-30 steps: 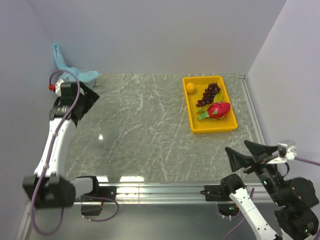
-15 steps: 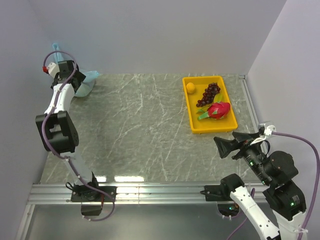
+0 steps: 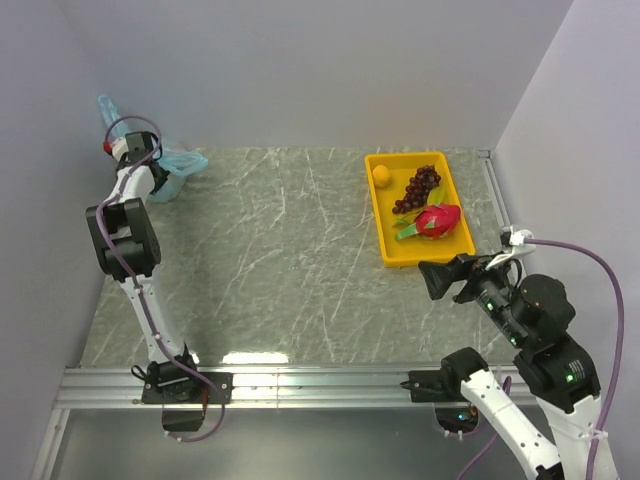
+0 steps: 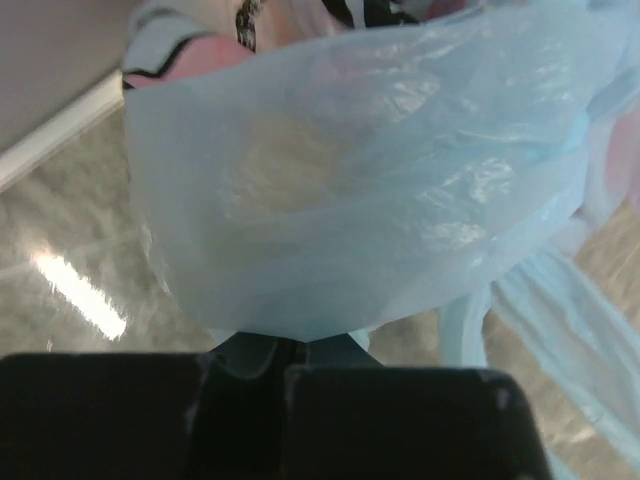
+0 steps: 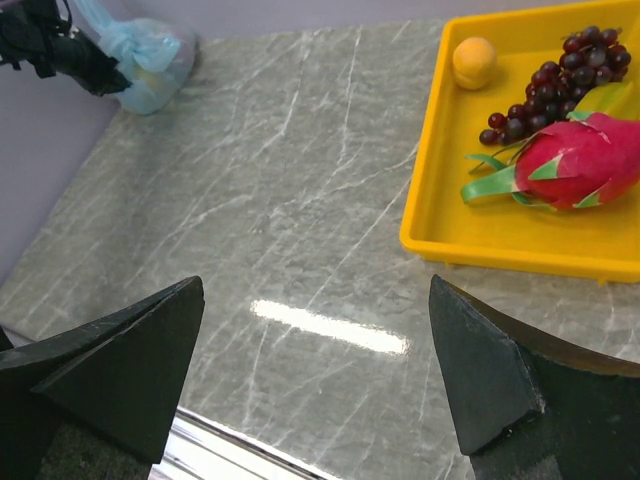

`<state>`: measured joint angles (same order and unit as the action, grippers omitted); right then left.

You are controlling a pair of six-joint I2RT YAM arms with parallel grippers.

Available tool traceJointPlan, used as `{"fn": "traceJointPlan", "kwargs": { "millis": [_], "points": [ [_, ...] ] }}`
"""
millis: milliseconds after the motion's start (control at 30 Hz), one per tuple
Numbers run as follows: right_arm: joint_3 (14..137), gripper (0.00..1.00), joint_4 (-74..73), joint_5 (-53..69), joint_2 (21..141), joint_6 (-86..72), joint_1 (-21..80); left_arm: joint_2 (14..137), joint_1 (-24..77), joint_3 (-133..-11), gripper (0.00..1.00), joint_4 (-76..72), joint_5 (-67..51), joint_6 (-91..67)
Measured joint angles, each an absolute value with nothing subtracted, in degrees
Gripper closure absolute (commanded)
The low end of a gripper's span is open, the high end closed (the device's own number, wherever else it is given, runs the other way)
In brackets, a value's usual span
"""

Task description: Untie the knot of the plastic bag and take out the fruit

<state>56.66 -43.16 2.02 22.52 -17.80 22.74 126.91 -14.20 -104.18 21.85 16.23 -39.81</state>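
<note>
Right, left arm is stretched out to the far-left corner of the table (image 3: 300, 260), and the left gripper (image 4: 283, 372) has its two black fingers pressed together on a fold of the plastic bag (image 4: 340, 180). So it's clamped on the bag's thin blue film, not hanging free. The bag fills about half of the left wrist view. Thru the plastic I get a pale yellow round patch (image 4: 285, 170) and pinkish areas at the top left and right edge, prob. fruit inside, but the film is too cloudy to be sure. There's dark print at the top edge of the view.

From the top cam the bag (image 3: 182, 160) sits bunched by the back wall, just beside the left gripper (image 3: 152, 178), w/ a strip of plastic running up the wall.

The right gripper (image 5: 315, 290) is spread wide, holding nothing, and hovers over bare table at the near right. Ahead of it is the yellow tray (image 5: 450, 240), well apart from the bag. In the tray are one yellow-orange fruit (image 5: 473, 60) at the far corner, a grape bunch (image 5: 545, 95) next to it and a dragon fruit (image 5: 580, 160) touching the grapes.
</note>
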Motion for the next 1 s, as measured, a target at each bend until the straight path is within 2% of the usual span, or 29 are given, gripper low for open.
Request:
{"fn": "traceJointPlan", "kwargs": {
  "millis": [233,533,700,867,900,933,1000],
  "points": [
    [58.1,0.0,-44.4,2.8,25.0,-16.4,22.7,113.0,-7.7,-89.6,0.99,21.6,12.6,-33.4],
    [59.3,0.0,-49.1,8.0,28.7,-15.3,22.7,83.2,21.0,-69.8,1.0,20.4,8.2,-30.8],
    [57.9,0.0,-49.7,13.7,29.0,-15.5,22.7,72.2,29.1,-54.8,1.0,18.8,8.5,-33.7],
    [54.0,0.0,-49.3,18.7,29.8,-16.8,22.7,63.3,35.4,-40.5,0.9,19.3,8.7,-40.3],
    [53.5,0.0,-49.1,19.6,30.5,-17.1,22.7,61.5,36.8,-38.5,0.86,19.7,8.7,-41.6],
    [53.0,0.0,-48.5,20.4,31.4,-17.5,22.7,59.4,38.2,-36.8,0.74,20.5,8.4,-43.0],
    [52.8,0.0,-47.3,21.5,34.3,-18.2,22.8,55.0,39.5,-34.6,0.61,23.6,8.0,-46.5]
  ]
}}
